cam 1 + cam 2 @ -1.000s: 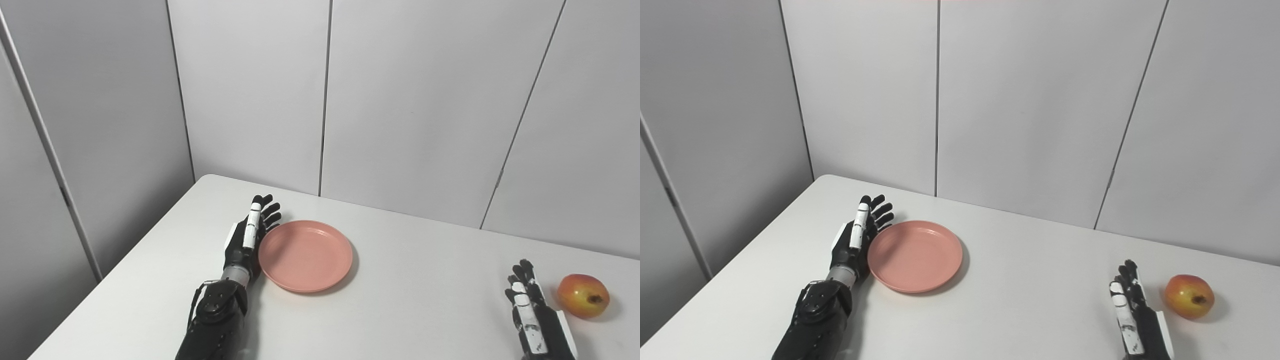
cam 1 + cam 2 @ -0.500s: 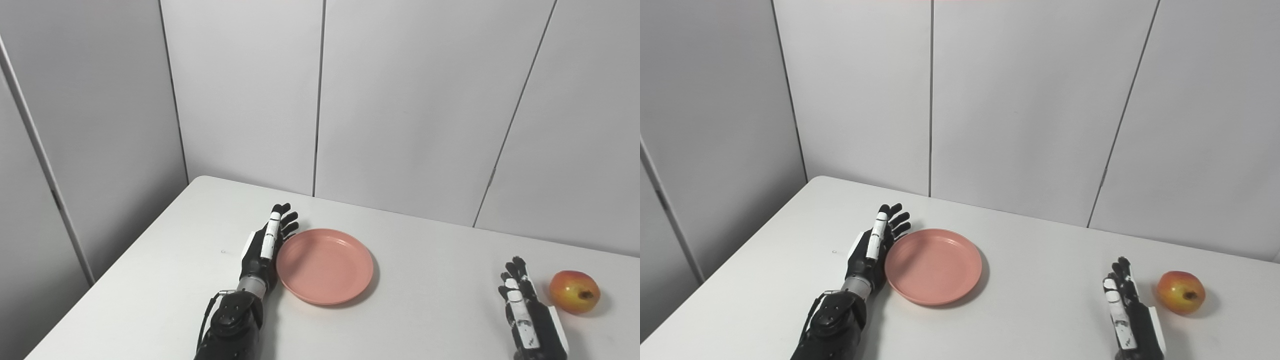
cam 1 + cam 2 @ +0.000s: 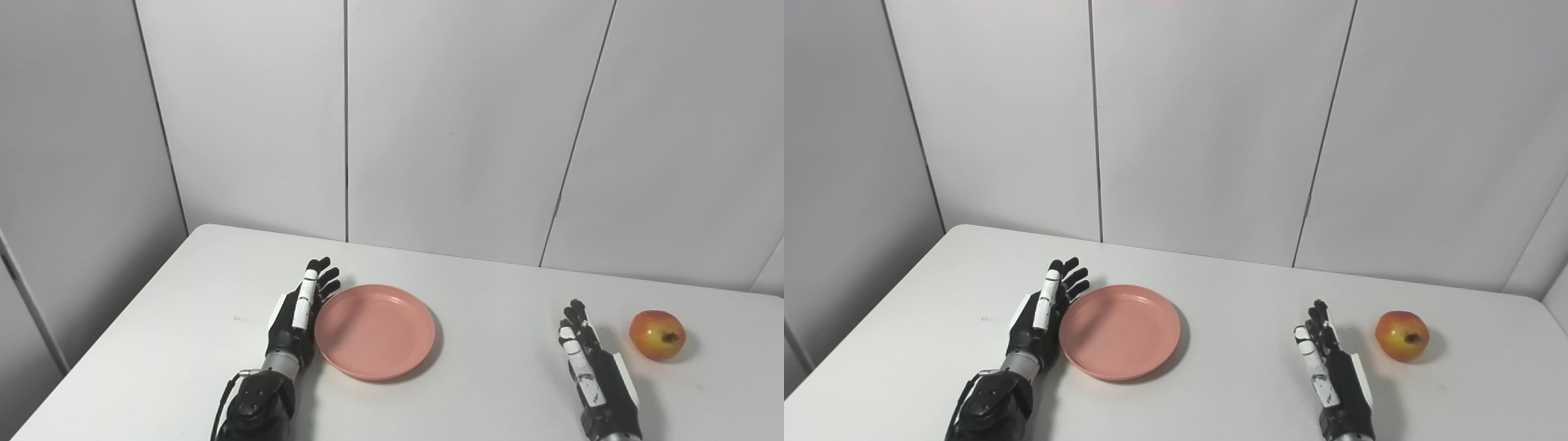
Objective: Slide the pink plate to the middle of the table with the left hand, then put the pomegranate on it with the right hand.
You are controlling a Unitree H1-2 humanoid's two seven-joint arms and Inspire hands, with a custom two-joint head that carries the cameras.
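Plate (image 3: 375, 331) in pink sits flat on the white table (image 3: 490, 392), a bit left of the middle. Left hand (image 3: 298, 309) stands on its edge, touching the plate's left rim, with its fingers (image 3: 304, 294) straight and a little fanned at the tips. Right hand (image 3: 591, 367) rests on the table, well apart from the plate, fingers straight and close together, holding nothing. Pomegranate (image 3: 657, 335) lies near the right hand, on its right
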